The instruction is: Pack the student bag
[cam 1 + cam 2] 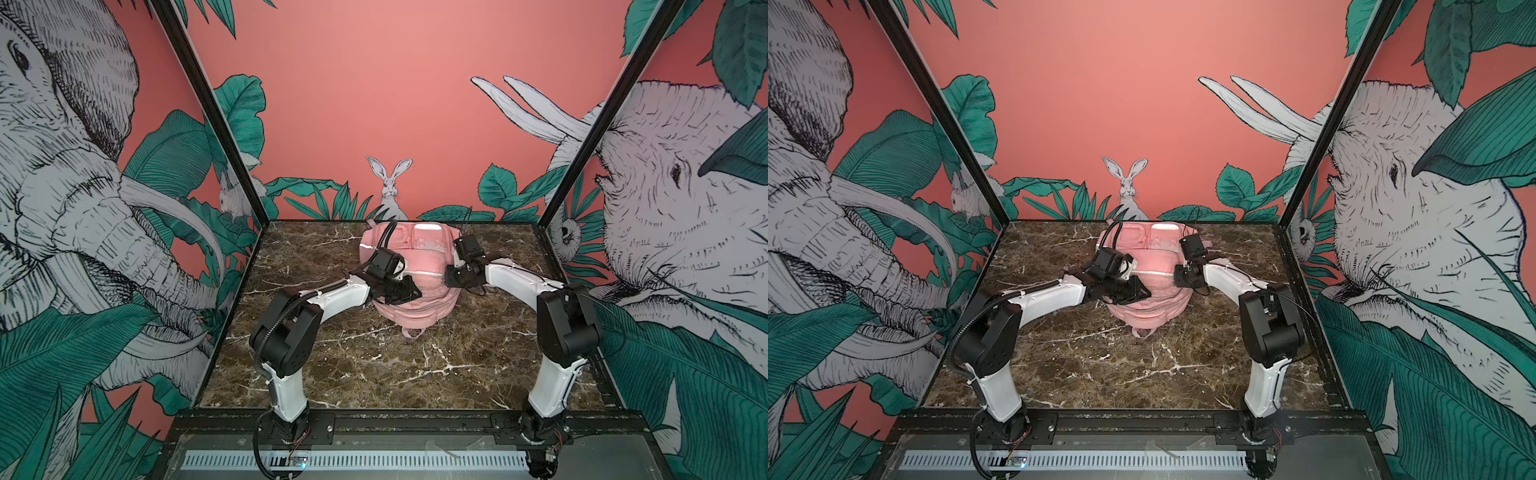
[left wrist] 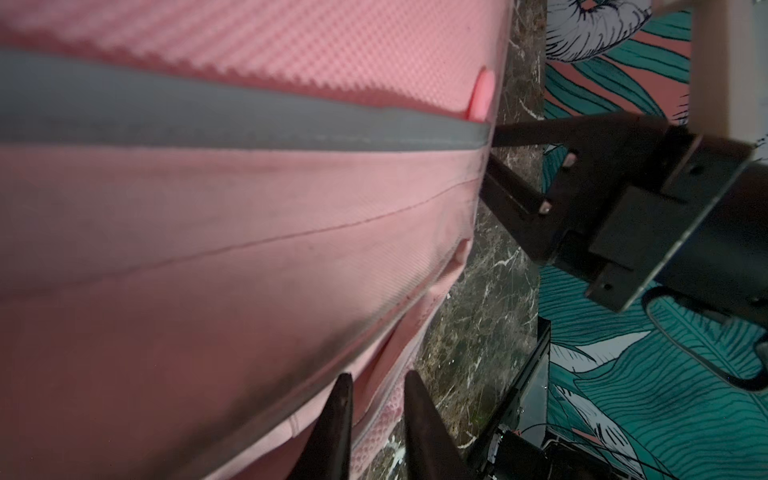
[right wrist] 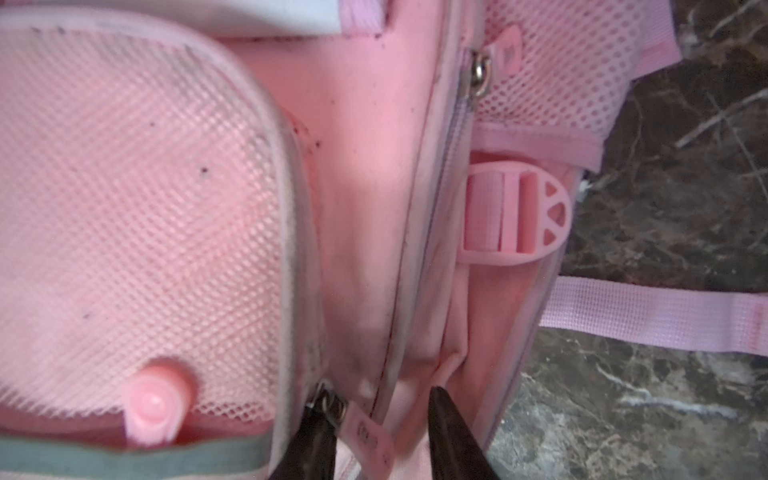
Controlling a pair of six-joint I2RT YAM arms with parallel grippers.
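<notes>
**Both top views.** Student bag (image 1: 415, 309) (image 1: 1150, 309) lies on the marble tabletop (image 1: 374, 374), centred and toward the back wall. Its top loop (image 1: 413, 332) points at the near edge. Left gripper (image 1: 405, 291) (image 1: 1140, 293) sits over the bag's left flank, right gripper (image 1: 449, 276) (image 1: 1179, 276) at its right flank. Jaw gaps are too small to read from here.

**Left wrist.** Bag fabric fills most of the view, crossed by a grey reflective strip (image 2: 208, 112). The left claw's jaws are parted narrowly and straddle the bag's piped edge. The gap is wider than the piping, so nothing looks pinched. The right claw shows at the bag's far edge, fingers apart.

**Right wrist.** The right claw's jaws are partly open over a seam, gripping nothing. One finger (image 3: 316, 436) rests against a metal zip pull (image 3: 328, 405), with its pink tab (image 3: 370, 432) between the fingers. Pink buckle (image 3: 515, 216) and webbing strap (image 3: 648, 316) lie beside the seam.
</notes>
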